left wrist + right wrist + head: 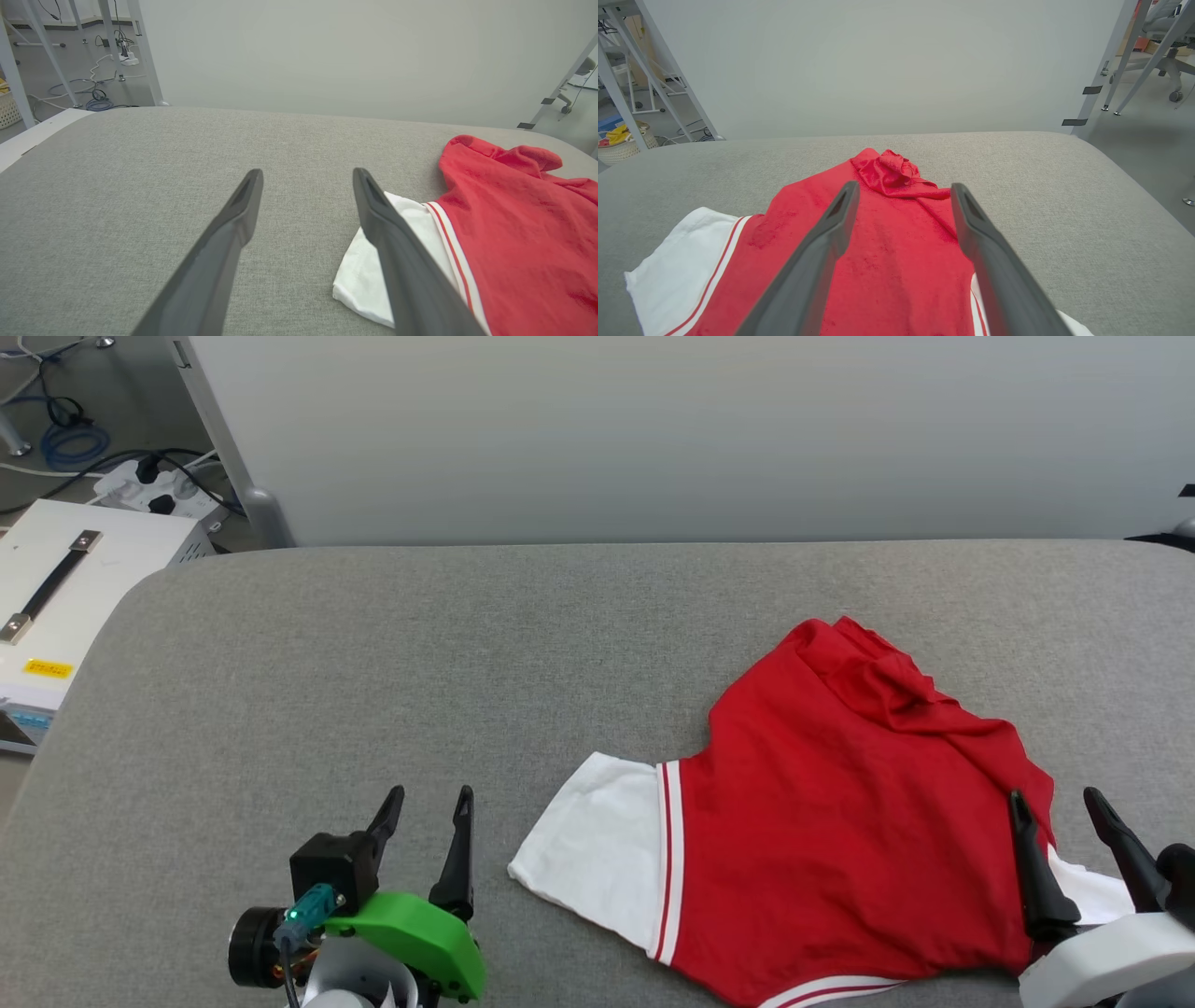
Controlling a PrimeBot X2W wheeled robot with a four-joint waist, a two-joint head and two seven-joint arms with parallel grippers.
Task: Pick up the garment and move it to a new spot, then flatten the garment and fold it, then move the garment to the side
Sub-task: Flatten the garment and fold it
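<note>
Right jaws apart above garment (822, 821)

Left pincer (425, 800) wide open, right pincer (1058, 803) wide open, fingers pointing forward

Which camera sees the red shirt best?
The head view: nearly the whole shirt shows, white sleeve and red body. The left wrist view cuts off much of it; the right wrist view's fingers cover some.

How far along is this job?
Done: nothing evident; the shirt lies rumpled and unfolded, bunched at its far end. In hand: nothing held; both grippers are open, the right gripper over the shirt's right side, the left gripper over the table beside the white sleeve. Left: pick up, move, flatten, fold, set aside.
</note>
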